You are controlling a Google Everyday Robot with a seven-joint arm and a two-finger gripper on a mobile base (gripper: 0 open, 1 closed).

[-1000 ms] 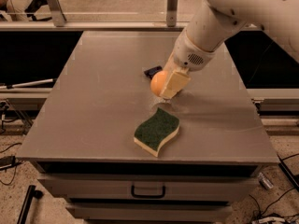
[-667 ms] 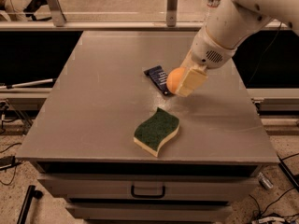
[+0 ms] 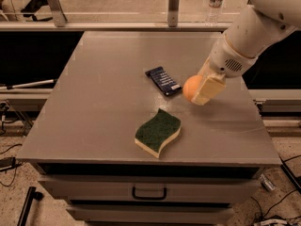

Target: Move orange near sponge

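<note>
Orange (image 3: 190, 86) is clamped in gripper (image 3: 198, 92), which hangs over the right side of worktop (image 3: 94, 102). Fruit seems lifted just off the surface, right beside dark blue packet (image 3: 163, 80) and up-right of sponge (image 3: 157, 132), not touching it. Looks smooth, round, evenly orange, a bit smaller than sponge. Prob. firm w/ slick skin, moderate wt, and will roll if dropped. Best hold is across widest middle, approx. where the jaws have it. Sponge is a wavy S-shape, dark green top, pale yellow base, flat near front edge. Likely soft & light, easy to nudge.
</note>
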